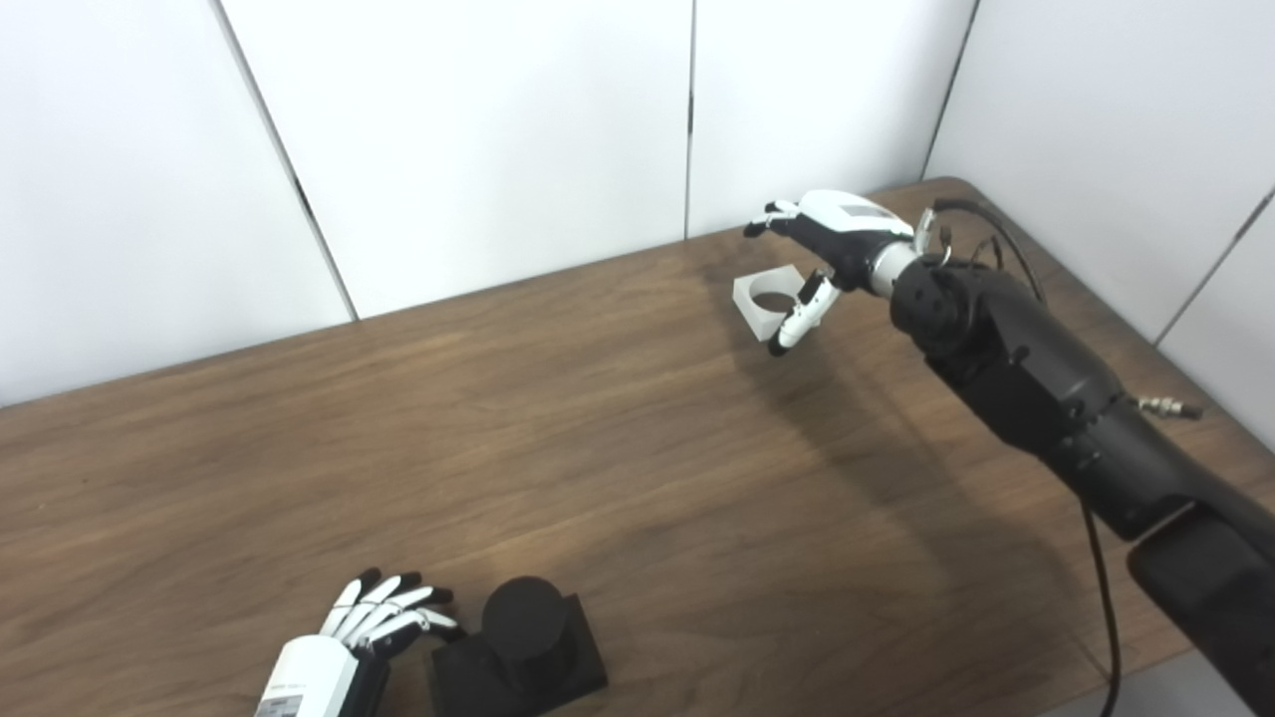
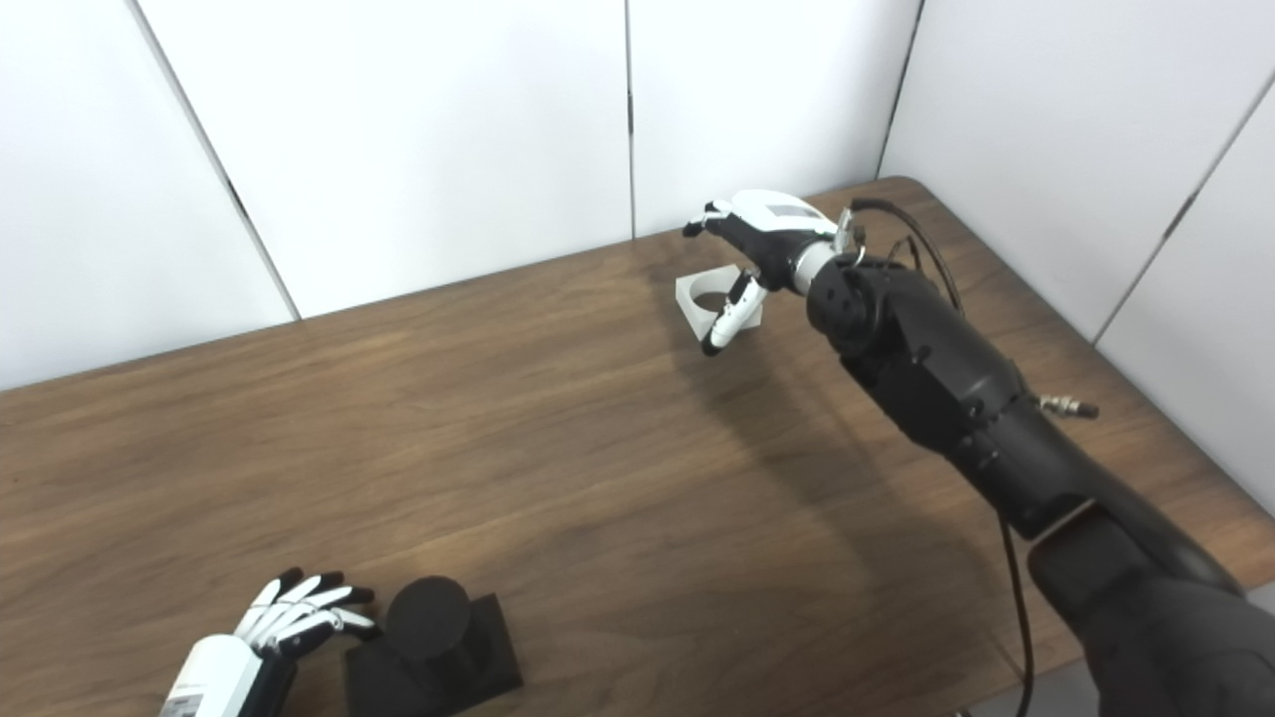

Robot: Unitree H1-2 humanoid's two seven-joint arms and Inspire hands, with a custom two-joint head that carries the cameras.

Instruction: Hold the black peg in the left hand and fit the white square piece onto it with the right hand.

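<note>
White wall panels back a brown wooden table. At its near edge the black peg stands on its square base, the left hand just beside it, fingers spread, holding nothing. Far across, the right arm stretches out; the right hand hovers open over the white square piece, thumb hanging in front.
</note>
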